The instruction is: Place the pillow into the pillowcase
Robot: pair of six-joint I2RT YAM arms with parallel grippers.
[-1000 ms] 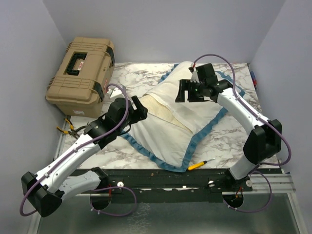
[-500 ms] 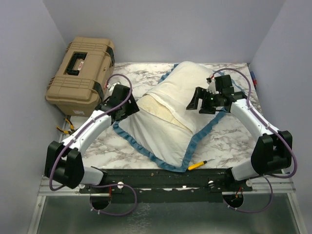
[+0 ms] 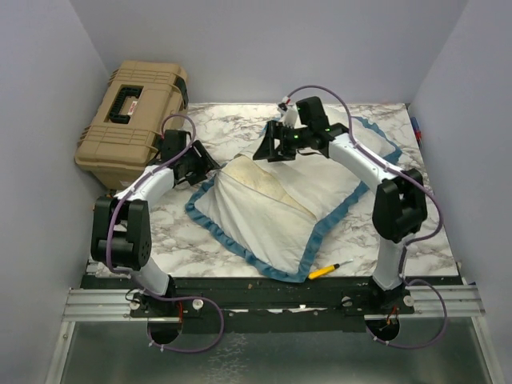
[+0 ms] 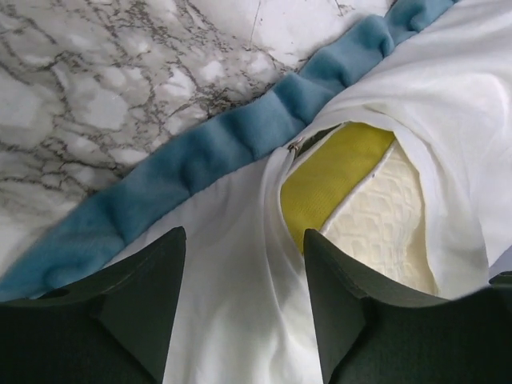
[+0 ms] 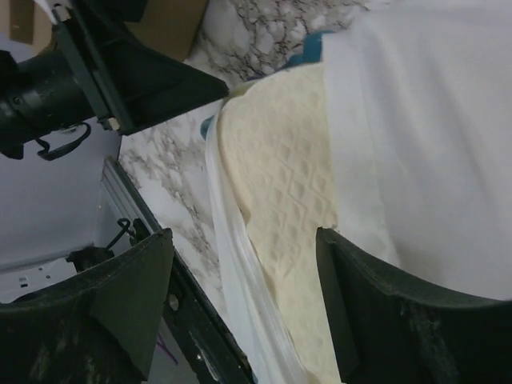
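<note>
most of pillow (image 3: 262, 178) inside pillowcase (image 3: 260, 228)

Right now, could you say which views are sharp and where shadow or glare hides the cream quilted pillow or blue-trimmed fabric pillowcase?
Top external: evenly lit, sharp, blue-trimmed fabric pillowcase clear. Left wrist: cream quilted pillow crisp, left gripper dark. Right wrist: quilting clear, pillowcase lining washed out, right gripper shadowed.

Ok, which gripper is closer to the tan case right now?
Left. The left gripper hangs just beside the tan case's near right corner, at the pillowcase edge; the right gripper is farther right, over the pillowcase's far part.
</note>
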